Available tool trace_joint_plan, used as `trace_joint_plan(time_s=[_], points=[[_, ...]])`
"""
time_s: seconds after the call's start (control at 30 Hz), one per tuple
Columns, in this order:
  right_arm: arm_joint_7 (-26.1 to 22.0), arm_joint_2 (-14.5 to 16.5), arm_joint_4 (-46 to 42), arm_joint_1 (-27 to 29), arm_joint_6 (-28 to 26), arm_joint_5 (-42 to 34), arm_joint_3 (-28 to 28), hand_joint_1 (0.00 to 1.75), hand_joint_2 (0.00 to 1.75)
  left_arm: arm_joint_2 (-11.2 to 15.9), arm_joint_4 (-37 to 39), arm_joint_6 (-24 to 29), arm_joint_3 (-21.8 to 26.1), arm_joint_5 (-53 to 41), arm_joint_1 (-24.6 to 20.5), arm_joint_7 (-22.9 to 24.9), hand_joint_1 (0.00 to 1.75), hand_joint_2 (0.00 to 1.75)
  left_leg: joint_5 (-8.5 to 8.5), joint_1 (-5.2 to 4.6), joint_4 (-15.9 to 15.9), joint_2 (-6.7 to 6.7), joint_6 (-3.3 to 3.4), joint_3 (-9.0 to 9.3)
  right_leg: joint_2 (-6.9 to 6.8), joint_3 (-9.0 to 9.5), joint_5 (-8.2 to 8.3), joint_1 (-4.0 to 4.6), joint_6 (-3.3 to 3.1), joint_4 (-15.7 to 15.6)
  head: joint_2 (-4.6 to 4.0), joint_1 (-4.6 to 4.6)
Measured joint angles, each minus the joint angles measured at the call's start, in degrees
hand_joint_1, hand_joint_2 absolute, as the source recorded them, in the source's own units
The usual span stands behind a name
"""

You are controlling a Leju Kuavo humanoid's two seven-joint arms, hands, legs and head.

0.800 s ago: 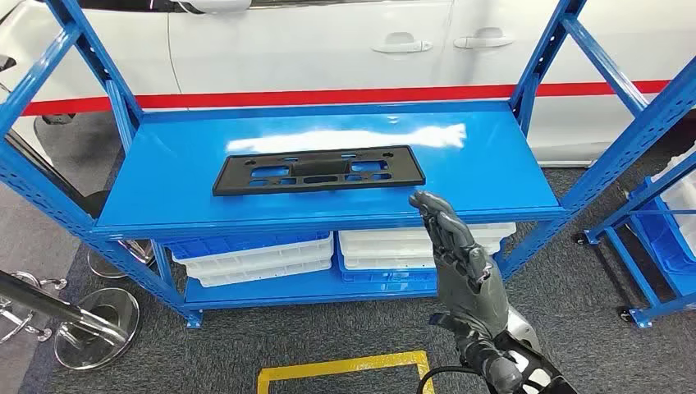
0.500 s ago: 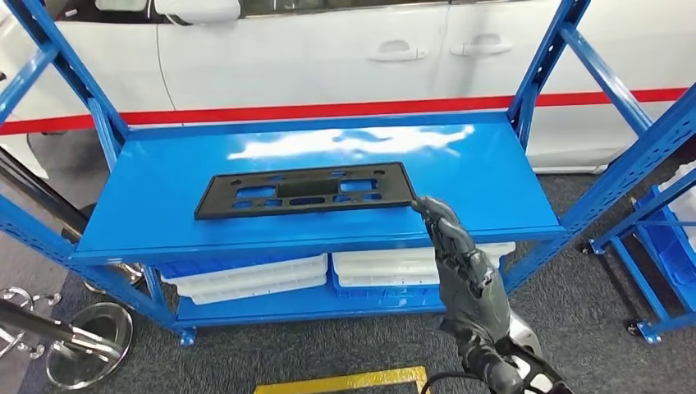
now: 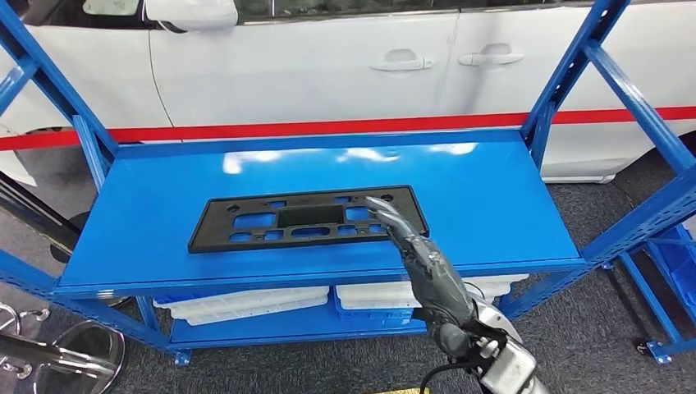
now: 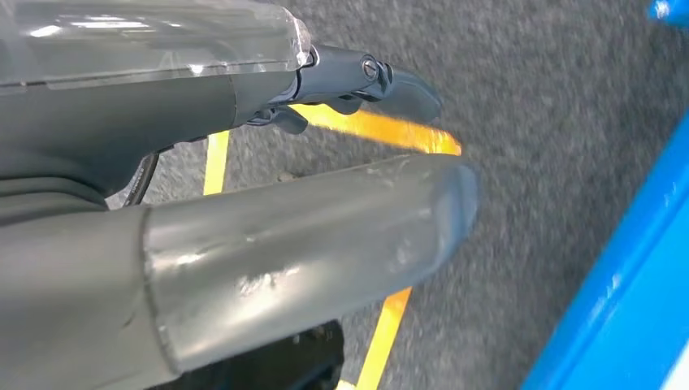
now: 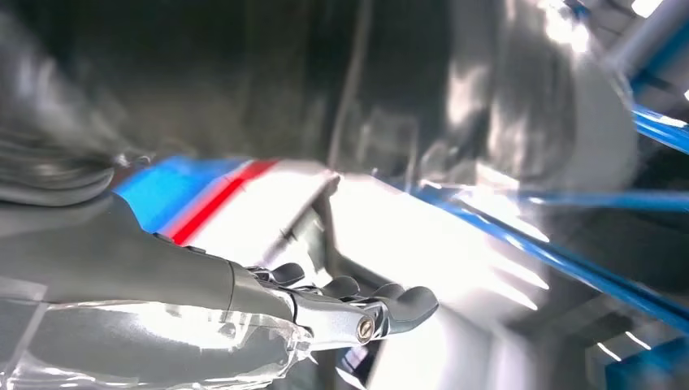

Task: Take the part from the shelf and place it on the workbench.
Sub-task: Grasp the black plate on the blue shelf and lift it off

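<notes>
Hanging low over grey floor [image 4: 528, 97] and yellow tape line [image 4: 390, 130] in the left wrist view: left hand [image 4: 244, 203], holding nothing, thumb and one dark finger extended, apart. Idle by the look of it.

Flat on the blue shelf [image 3: 492, 189] top deck, centre-left, long side parallel to front edge: black part [image 3: 308, 217], a thin plastic plate with rectangular cutouts and small holes. Still on the shelf, not yet lifted.

Over the part's right end: right hand [image 3: 423, 263], fingers [image 3: 386, 215] pointing up and fairly straight, tips raised in the air, only overlapping the plate in the head view; no contact. Nothing grasped, fingers loosely apart, not curled.

Below: white trays [image 3: 246, 300] stacked on lower deck. Behind: white car [image 3: 328, 57] with red stripe.

Handling guess: light, stiff enough but likely to flex along its length, smooth and a bit slippery, lying flush so hard to get under. Best hold probably the right end edge or through a cutout, thumb under after sliding toward the shelf front. Risk: tilting or slipping from a one-ended pinch.
</notes>
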Motion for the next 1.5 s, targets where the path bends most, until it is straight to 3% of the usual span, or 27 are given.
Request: trace_joint_plan(time_s=[0.03,0.07,0.13,0.17,0.2,0.23,0.3,0.37,0.43,0.53,0.63,0.7,0.73,0.77,0.83,0.87,0.9,1.03,1.1,1.17,1.2,1.23,1.27,1.33,1.37,1.4,1.5], points=[[1.0,0.0,1.3,-0.7,0.7,0.0,0.9,0.0,1.75,0.0,0.0,0.1,0.0,-0.2,0.0,0.1,0.0,0.0,-0.12,0.16,-0.2,0.02,0.3,0.25,-0.08,-0.55,-0.84,0.0,0.27,1.3,0.0,0.0],[2.0,-0.1,2.8,-1.6,1.3,0.5,2.0,0.0,1.75,0.0,0.0,0.1,0.0,-0.4,-0.1,0.3,0.0,0.0,-0.27,0.28,-0.4,0.04,0.61,0.55,-0.15,-1.93,-2.15,-0.05,0.52,4.0,0.0,0.0],[3.3,-0.2,6.4,-3.6,1.9,2.0,4.7,0.0,1.75,0.0,0.0,0.2,0.0,-0.8,-0.3,0.6,0.0,0.0,-0.8,0.15,-0.4,0.11,1.1,1.02,-0.23,-6.64,-5.05,-0.21,0.9,12.2,0.0,0.0],[3.6,-0.2,8.2,-4.3,1.9,2.8,6.1,0.0,1.75,0.0,0.0,0.2,0.0,-0.9,-0.4,0.8,0.0,0.0,-1.09,0.1,-0.3,0.09,1.19,1.3,-0.23,-8.99,-5.73,-0.31,1.02,15.8,0.0,0.0],[3.7,-0.2,9.7,-4.9,1.8,3.3,7.3,0.0,1.75,0.0,0.0,0.3,0.0,-1.0,-0.5,0.9,0.0,0.0,-1.43,0.07,-0.3,0.01,1.21,1.66,-0.24,-10.48,-5.25,-0.37,1.07,17.4,0.0,0.01],[3.8,-0.2,10.9,-5.4,1.5,3.8,8.3,0.0,1.75,0.0,0.0,0.3,0.0,-1.1,-0.6,1.0,0.0,0.0,-1.83,0.06,-0.2,-0.11,1.17,2.13,-0.24,-10.85,-3.54,-0.42,1.04,16.7,0.0,0.01],[4.0,-0.2,12.6,-6.4,0.9,4.8,9.6,0.0,1.75,0.0,0.0,0.3,0.0,-1.3,-0.5,1.1,0.0,0.0,-2.71,0.06,-0.1,-0.35,0.96,3.22,-0.24,-8.87,1.87,-0.36,0.61,9.9,0.0,0.01],[4.6,-0.1,13.9,-7.7,0.1,6.5,10.9,0.0,1.75,0.0,0.0,0.3,0.0,-1.5,-0.6,1.2,0.0,0.0,-3.44,-0.07,0.1,-0.5,0.45,3.82,-0.22,-6.6,4.92,-0.01,-0.07,3.5,0.0,0.01],[5.6,0.2,15.3,-9.3,-1.7,10.2,12.5,0.0,1.75,0.0,0.0,0.2,-0.1,-1.9,-0.7,1.4,0.0,0.0,-3.69,-0.1,0.0,-0.52,-0.19,3.87,-0.07,-5.96,4.84,0.32,-0.54,1.7,0.0,0.02],[7.8,1.7,18.2,-12.7,-7.4,20.2,15.9,0.0,1.75,0.0,0.0,0.0,-0.2,-2.9,-0.9,2.2,0.0,0.0,-4.87,-0.07,1.1,-0.23,-1.18,3.53,0.12,-5.43,4.78,-0.18,-1.22,0.7,0.0,0.02],[10.9,3.4,21.1,-15.7,-13.4,31.7,19.3,0.0,1.75,0.0,0.0,0.0,-0.4,-3.7,-1.1,3.3,0.0,0.0,-9.51,0.26,10.9,-0.04,-1.94,-1.27,-0.26,-4.84,4.57,-0.36,-1.94,0.4,0.0,0.01],[13.3,4.5,23.0,-16.9,-17.2,39.4,21.6,0.0,1.75,0.0,0.0,0.1,-0.5,-4.0,-0.9,3.9,0.0,0.0,-10.68,0.46,16.4,-0.02,-2.34,-4.72,-0.38,-4.69,4.35,-0.34,-2.08,0.4,0.0,0.01],[14.5,5.1,24.0,-17.5,-18.9,43.0,22.9,0.0,1.75,0.0,0.0,0.2,-0.6,-4.1,-0.9,4.1,0.0,0.0,-9.52,0.57,16.2,0.0,-2.48,-5.06,-0.36,-4.56,4.21,-0.37,-2.03,0.5,0.0,0.01],[15.4,5.8,24.8,-18.0,-20.4,46.0,24.0,0.0,1.75,0.0,0.0,0.3,-0.6,-4.2,-0.8,4.2,0.0,0.0,-7.31,0.7,13.6,0.03,-2.58,-4.24,-0.29,-4.33,4.03,-0.43,-1.89,0.5,0.0,0.01],[16.2,6.8,26.1,-18.8,-22.0,48.9,25.7,0.0,1.75,0.0,0.0,0.4,-0.7,-4.4,-0.9,4.3,0.0,0.0,-2.62,0.84,5.5,0.07,-2.66,-0.9,-0.22,-3.74,3.59,-0.47,-1.42,0.4,0.0,0.02],[16.4,7.2,26.5,-19.2,-22.3,49.3,26.2,0.0,1.75,0.0,0.0,0.4,-0.7,-4.4,-0.9,4.4,0.0,0.0,-1.47,0.77,2.4,0.05,-2.54,0.45,-0.22,-3.64,3.44,-0.43,-1.15,0.4,0.0,0.02],[16.6,7.4,26.9,-19.5,-22.4,49.5,26.6,0.0,1.75,0.0,0.0,0.4,-0.7,-4.5,-0.9,4.4,0.0,0.0,-1.1,0.65,0.7,0.01,-2.32,1.13,-0.23,-3.67,3.4,-0.37,-0.88,0.4,0.0,0.02],[16.8,8.1,28.2,-20.4,-22.6,49.8,27.7,0.0,1.75,-0.1,0.0,0.4,-0.8,-4.5,-0.8,4.5,0.0,0.0,-1.26,0.67,-0.5,-0.02,-1.05,1.58,-0.3,-4.09,2.81,-0.31,0.03,1.0,0.0,0.02],[16.8,8.3,28.5,-20.7,-22.6,49.9,27.9,0.0,1.75,-0.1,0.0,0.4,-0.8,-4.5,-0.8,4.5,0.0,0.0,-1.31,0.78,-0.8,0.07,-0.34,2.01,-0.35,-6.42,0.02,-0.36,0.37,6.1,0.0,0.03],[16.8,8.4,28.9,-20.8,-22.7,50.0,28.1,0.0,1.75,-0.1,0.0,0.4,-0.8,-4.5,-0.9,4.5,0.0,0.0,-1.56,0.68,-0.9,0.11,0.13,2.24,-0.35,-10.75,-3.22,-0.35,0.49,14.4,0.0,0.03],[17.0,8.4,29.2,-20.8,-22.9,50.5,28.2,0.0,1.75,-0.1,0.0,0.4,-0.8,-4.5,-0.9,4.5,0.0,0.0,-1.71,0.63,-0.9,0.09,0.26,2.39,-0.36,-12.47,-3.72,-0.35,0.45,17.2,0.0,0.02],[17.3,8.4,29.4,-20.8,-23.2,51.3,28.4,0.0,1.75,-0.1,0.0,0.4,-0.8,-4.5,-0.9,4.5,0.0,0.0,-1.88,0.55,-0.9,0.03,0.33,2.62,-0.36,-13.23,-3.07,-0.33,0.32,17.9,0.0,0.02],[17.9,8.5,29.6,-20.9,-23.6,52.9,28.7,0.0,1.75,-0.1,0.0,0.4,-0.8,-4.6,-0.9,4.6,0.0,0.0,-2.1,0.46,-0.9,-0.05,0.36,2.97,-0.35,-12.79,-1.21,-0.24,0.04,16.2,0.0,0.02],[19.6,8.9,30.1,-21.3,-24.6,56.6,29.5,0.0,1.75,-0.1,0.0,0.4,-0.8,-4.8,-0.9,4.6,0.0,0.0,-2.59,0.28,-1.0,-0.18,0.31,3.79,-0.32,-9.65,3.92,0.19,-1.05,8.2,0.0,0.03],[20.5,9.1,30.5,-21.7,-25.0,58.3,29.9,0.0,1.75,-0.3,0.0,0.4,-0.9,-4.9,-0.8,4.6,0.0,0.0,-2.77,0.28,-1.1,-0.18,0.25,4.06,-0.3,-8.08,5.64,0.47,-1.74,4.7,0.0,0.03],[21.2,9.5,30.9,-22.0,-25.2,59.7,30.4,0.0,1.75,-0.4,0.1,0.4,-0.9,-5.0,-0.9,4.6,0.0,0.0,-2.91,0.2,-1.1,-0.19,0.1,4.16,-0.3,-7.13,6.54,0.69,-2.27,2.4,0.0,0.0],[24.1,11.0,33.3,-23.0,-25.4,62.7,32.0,0.0,1.75,-0.6,0.1,0.4,-1.2,-5.3,-1.1,4.6,0.0,0.0,-3.2,0.38,-1.1,-0.11,-0.73,4.0,-0.3,-6.6,6.22,1.16,-2.81,0.9,0.0,0.04]])
